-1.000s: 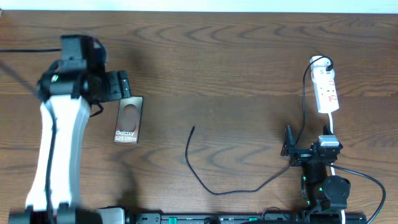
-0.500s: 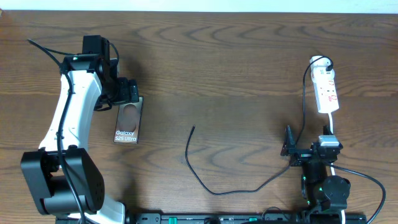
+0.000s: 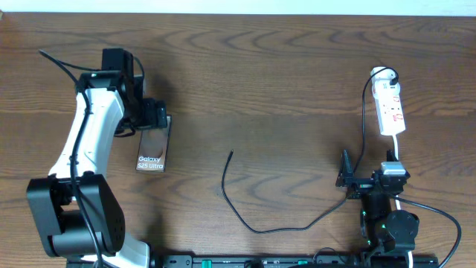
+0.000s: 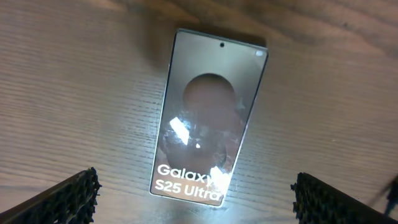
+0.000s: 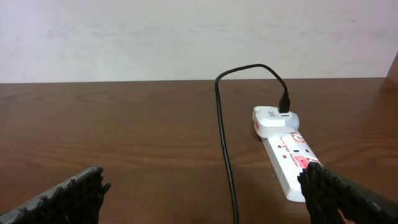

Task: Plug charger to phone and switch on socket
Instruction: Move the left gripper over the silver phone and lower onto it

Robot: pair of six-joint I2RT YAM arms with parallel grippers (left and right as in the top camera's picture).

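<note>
On the phone (image 4: 208, 118): "Galaxy S25 Ultra"

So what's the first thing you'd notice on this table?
Probably the big white arm at the left, its open left gripper hanging over the top end of the phone with the white Galaxy lettering. Then the thin black charger curling across the middle, its tip lying free, and the white socket at the far right.

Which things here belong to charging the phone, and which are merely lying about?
Belong to the job:
phone
charger
socket
white adapter plugged into it

Lying about:
no stray items visible, only the table underneath
</note>
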